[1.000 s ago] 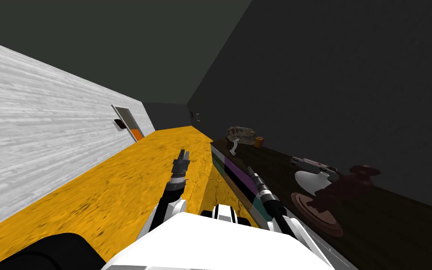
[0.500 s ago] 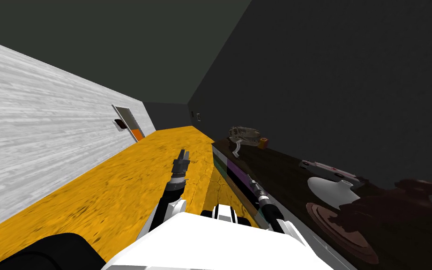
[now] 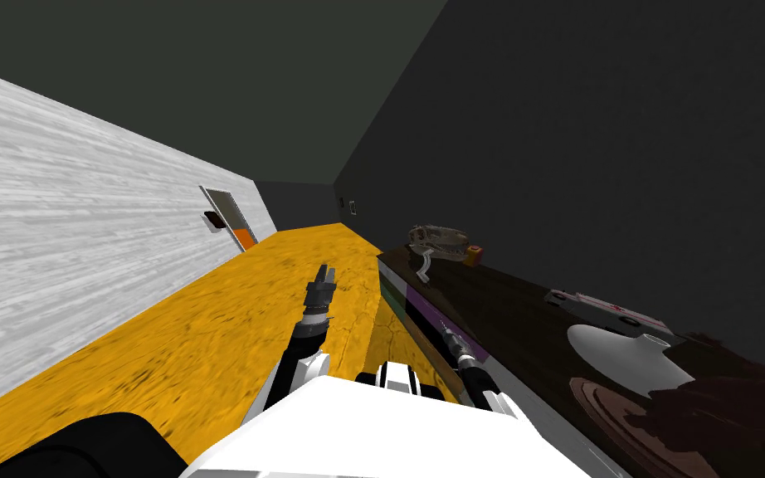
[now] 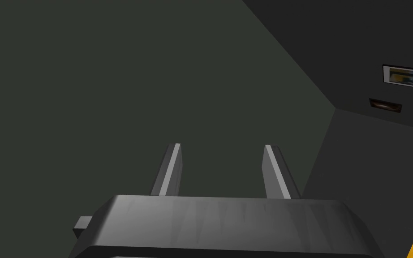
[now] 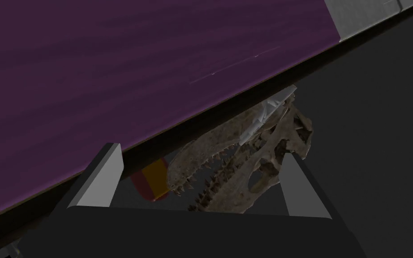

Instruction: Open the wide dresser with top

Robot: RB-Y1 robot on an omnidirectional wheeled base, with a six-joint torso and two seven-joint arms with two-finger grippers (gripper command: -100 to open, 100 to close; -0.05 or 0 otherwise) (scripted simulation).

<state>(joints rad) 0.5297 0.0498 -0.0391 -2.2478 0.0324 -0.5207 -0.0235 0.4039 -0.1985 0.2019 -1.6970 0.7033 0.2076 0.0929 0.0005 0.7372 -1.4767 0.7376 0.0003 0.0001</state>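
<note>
— Orange floor runs down a dim room, with a pale streaked wall on the left. The wide dresser stands along the right, its dark top beside my right arm.

— Which pincer is working?

— Right gripper, low at the dresser's front and close against a purple panel. Its fingers stand spread with nothing gripped. I judge it is placed there to find an edge or handle to pull. Left gripper hangs out over the floor, fingers apart and empty, well clear of the job.

— What sits on top?

— A toothed skull at the far end, with a small red-and-yellow thing just beside it. Nearer are a white toy vehicle, a white vessel and a round brown stand. A hard tug could shake them.

— Anything inside the dresser?

— A black band shows between the purple panel and a green panel. It may be an opening, but I cannot tell, and I cannot make out any contents.
</note>
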